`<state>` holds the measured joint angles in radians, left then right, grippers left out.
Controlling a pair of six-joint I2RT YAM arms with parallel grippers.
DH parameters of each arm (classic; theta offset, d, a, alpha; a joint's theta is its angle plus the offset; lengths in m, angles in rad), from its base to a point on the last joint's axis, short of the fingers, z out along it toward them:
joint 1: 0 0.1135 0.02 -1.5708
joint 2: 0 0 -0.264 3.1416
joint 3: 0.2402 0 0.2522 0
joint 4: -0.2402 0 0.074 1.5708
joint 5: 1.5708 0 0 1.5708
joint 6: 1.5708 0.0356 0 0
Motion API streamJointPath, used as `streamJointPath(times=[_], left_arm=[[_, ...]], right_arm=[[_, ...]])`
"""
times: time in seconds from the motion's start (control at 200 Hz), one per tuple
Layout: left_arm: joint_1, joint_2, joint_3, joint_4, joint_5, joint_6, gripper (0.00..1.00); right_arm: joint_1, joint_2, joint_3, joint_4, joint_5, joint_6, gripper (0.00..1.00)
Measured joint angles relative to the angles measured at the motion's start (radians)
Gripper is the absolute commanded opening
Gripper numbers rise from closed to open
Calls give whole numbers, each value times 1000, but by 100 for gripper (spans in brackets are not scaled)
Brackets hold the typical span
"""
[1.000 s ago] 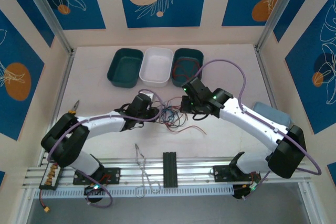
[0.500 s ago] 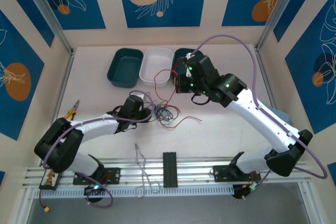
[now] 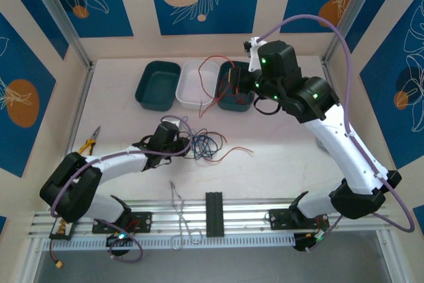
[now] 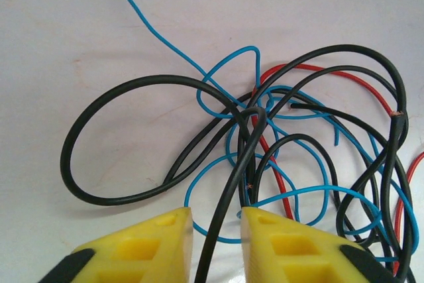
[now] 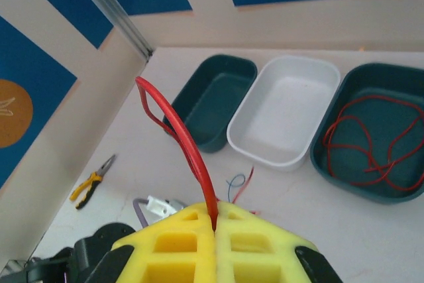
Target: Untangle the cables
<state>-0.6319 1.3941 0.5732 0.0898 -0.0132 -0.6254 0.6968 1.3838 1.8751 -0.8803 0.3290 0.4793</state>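
Note:
The cables (image 3: 207,145) lie in a tangle of black, blue and red strands on the table, seen close up in the left wrist view (image 4: 291,144). My left gripper (image 3: 184,142) rests at the tangle's left edge. Its jaws (image 4: 216,217) stand slightly open, and a black strand (image 4: 222,223) runs loose between them. My right gripper (image 3: 230,83) is raised over the back trays, shut (image 5: 216,215) on a red cable (image 5: 182,138). That cable arches up (image 3: 211,61) and hangs down toward the tangle.
Three trays stand at the back: dark green (image 3: 158,85), white (image 3: 197,83) and a dark green one (image 5: 384,67) holding a coiled red cable (image 5: 371,140). Pliers (image 3: 89,140) lie at the left. A long metal tool with two ring handles lies by the front rail.
My right gripper has risen and swung back toward the trays, drawing the red cable up out of the tangle. The left gripper stayed by the tangle and its jaws have parted a little.

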Motion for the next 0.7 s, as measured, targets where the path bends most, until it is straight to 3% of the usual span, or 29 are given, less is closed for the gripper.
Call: streamJointPath(times=[0.21,0.515,0.7], left_arm=[[2,-31,-11,-5,0,-12,52],[3,-183,-11,-64,-11,-14,100],[5,-257,-10,-130,-36,-3,100]], right_arm=[[-86,37,91,-4,-23,-39,0],[-290,179,122,34,-90,-73,0],[-396,271,135,65,-147,-79,0]])
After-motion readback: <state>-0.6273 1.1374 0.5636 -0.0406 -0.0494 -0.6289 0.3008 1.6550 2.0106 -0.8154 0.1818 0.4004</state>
